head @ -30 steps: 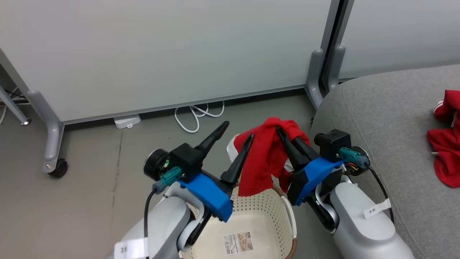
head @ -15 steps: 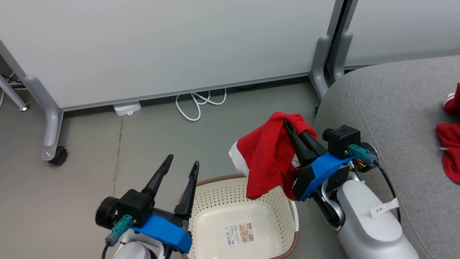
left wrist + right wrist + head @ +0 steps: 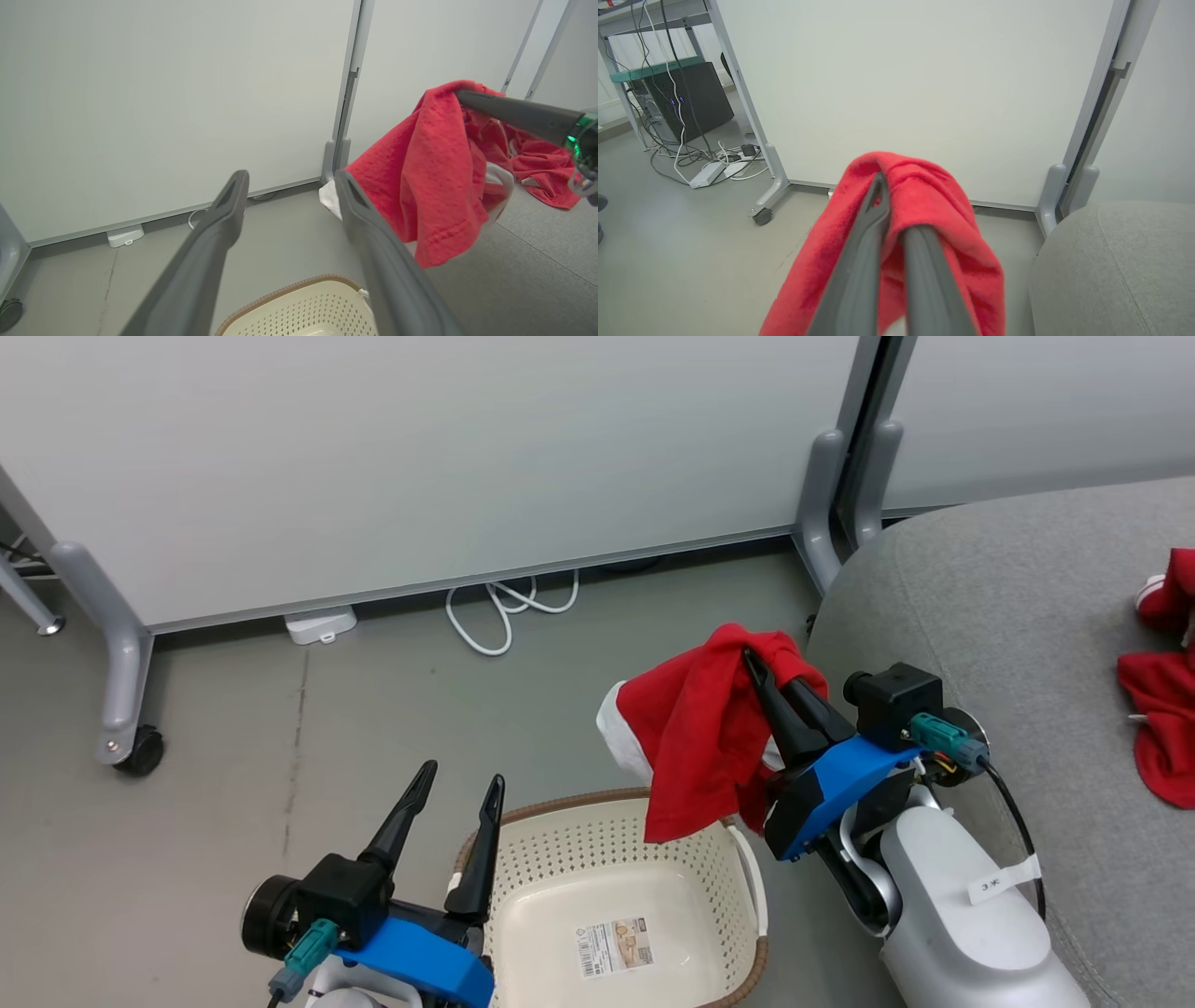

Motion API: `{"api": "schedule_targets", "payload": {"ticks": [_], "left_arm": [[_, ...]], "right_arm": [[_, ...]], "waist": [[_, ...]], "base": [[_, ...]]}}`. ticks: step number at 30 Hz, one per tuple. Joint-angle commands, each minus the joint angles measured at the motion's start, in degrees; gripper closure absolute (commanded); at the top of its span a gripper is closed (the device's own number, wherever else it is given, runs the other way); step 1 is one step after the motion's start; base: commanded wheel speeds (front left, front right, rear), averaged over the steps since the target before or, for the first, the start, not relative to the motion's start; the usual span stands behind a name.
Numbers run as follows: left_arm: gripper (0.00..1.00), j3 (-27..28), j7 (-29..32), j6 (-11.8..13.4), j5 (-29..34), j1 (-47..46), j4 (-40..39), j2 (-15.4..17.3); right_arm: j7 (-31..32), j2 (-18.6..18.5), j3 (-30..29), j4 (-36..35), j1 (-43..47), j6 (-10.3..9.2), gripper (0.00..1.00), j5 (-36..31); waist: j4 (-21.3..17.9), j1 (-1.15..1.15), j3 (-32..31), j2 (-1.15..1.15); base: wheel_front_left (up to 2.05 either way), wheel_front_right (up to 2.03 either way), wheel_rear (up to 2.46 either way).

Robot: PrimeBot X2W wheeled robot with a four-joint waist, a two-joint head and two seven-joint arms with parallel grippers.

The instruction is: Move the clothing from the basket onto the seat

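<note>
A: Right hand [image 3: 770,672] status?
B: Fingers pinched together on a red garment [image 3: 691,747]. The cloth drapes over the fingertips and hangs down. Its lower edge is just above the far rim of the basket [image 3: 607,845], with white trim showing on its left side.
A: Left hand [image 3: 462,775]?
B: Fingers spread wide, gripping nothing, at the basket's left rim.
A: Basket inside?
B: Cream bottom with a paper label [image 3: 614,947] in view.
A: Seat [image 3: 1008,597]?
B: Grey cushion just right of the right arm. A second red garment [image 3: 1162,728] lies crumpled on it, well apart from the held one. The basket sits on the floor [image 3: 233,709] near the seat.
</note>
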Motion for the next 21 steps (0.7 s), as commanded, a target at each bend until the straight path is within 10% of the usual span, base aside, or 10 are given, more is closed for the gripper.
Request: {"api": "schedule_targets", "payload": {"ticks": [1,21], "left_arm": [[0.0,0.61,-0.26,-0.43,0.57,0.33,0.11,-0.25],[0.0,0.24,-0.26,-0.91,1.55,-0.91,-0.34,-0.05]], "right_arm": [[0.03,-0.1,-0.14,-0.43,0.69,0.01,1.0,0.19],[-0.47,-0.09,-0.65,-1.38,1.59,0.01,1.0,1.31]], "waist": [[-1.21,0.0,0.05,0.0],[-20.22,0.0,1.74,0.0]], "base": [[0.0,0.0,0.0],[0.0,0.0,0.0]]}}
